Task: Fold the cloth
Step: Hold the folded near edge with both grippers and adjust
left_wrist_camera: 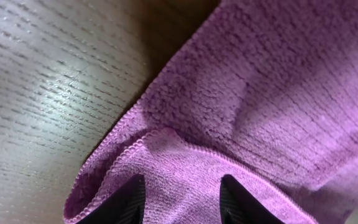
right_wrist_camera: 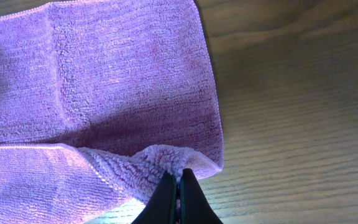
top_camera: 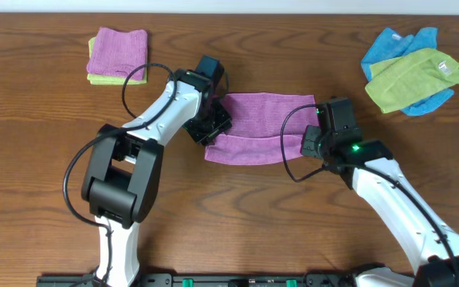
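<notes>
The violet-purple cloth (top_camera: 265,119) lies in the middle of the table, its near edge doubled over the rest as a lower band. No tag shows. My left gripper (top_camera: 213,127) is at the cloth's left end. In the left wrist view its fingers (left_wrist_camera: 182,202) are spread apart, with a folded edge of the cloth (left_wrist_camera: 278,93) lying between them. My right gripper (top_camera: 311,143) is at the cloth's right end. In the right wrist view its fingers (right_wrist_camera: 180,182) are shut on the near right corner of the cloth (right_wrist_camera: 104,81), pinching it well above the table.
A folded pinker purple cloth on a lime-green one (top_camera: 118,54) sits at the back left. A loose heap of blue and lime-green cloths (top_camera: 413,72) lies at the back right. Bare wood table (top_camera: 38,143) surrounds the cloth.
</notes>
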Available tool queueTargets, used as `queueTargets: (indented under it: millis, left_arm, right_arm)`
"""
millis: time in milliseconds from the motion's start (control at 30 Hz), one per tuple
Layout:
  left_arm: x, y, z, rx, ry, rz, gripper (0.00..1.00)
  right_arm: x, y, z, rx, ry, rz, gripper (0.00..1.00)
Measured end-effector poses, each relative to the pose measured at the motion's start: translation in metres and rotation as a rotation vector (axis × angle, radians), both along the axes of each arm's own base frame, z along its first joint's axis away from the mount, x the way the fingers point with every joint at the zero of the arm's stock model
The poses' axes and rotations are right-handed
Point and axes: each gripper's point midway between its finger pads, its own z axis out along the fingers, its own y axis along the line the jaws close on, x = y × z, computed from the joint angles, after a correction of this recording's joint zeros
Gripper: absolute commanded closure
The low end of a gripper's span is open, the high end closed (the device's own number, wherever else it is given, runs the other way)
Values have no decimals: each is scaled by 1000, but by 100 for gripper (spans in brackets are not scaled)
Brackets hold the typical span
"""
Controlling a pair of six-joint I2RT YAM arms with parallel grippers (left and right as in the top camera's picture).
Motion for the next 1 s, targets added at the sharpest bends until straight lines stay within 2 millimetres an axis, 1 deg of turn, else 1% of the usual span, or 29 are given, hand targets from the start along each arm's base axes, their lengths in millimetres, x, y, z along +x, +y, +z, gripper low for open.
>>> queueTargets:
  millis: [133, 233, 500, 600, 667, 700, 733, 767, 800, 1000]
  left_arm:
    - [6, -2, 0, -4, -11, 43, 60]
    - [9, 1, -1, 15, -18, 68, 60]
    - [10, 5, -3, 41, -19, 103, 60]
    - [8, 6, -9, 51, 1, 108, 62]
    - [5, 5, -18, 57, 22, 109, 63]
    - [4, 4, -22, 61, 30, 107, 66]
    - [4, 4, -23, 62, 35, 111, 72]
    - [5, 3, -22, 58, 32, 116, 89]
    - [6, 2, -22, 57, 32, 120, 94]
    - [5, 1, -24, 58, 35, 118, 94]
  right_arm:
    - [0, 0, 0, -7, 0, 11, 98]
    - [0, 0, 0, -11, 0, 19, 99]
    - [0, 0, 0, -17, 0, 30, 98]
    - [0, 0, 0, -21, 0, 35, 98]
    - [0, 0, 0, -22, 0, 36, 99]
    - [0, 0, 0, -22, 0, 37, 99]
    - [0, 0, 0, -23, 0, 38, 98]
    - [0, 0, 0, -23, 0, 39, 99]
    - [0, 0, 0, -24, 0, 39, 98]
    - [0, 0, 0, -25, 1, 42, 99]
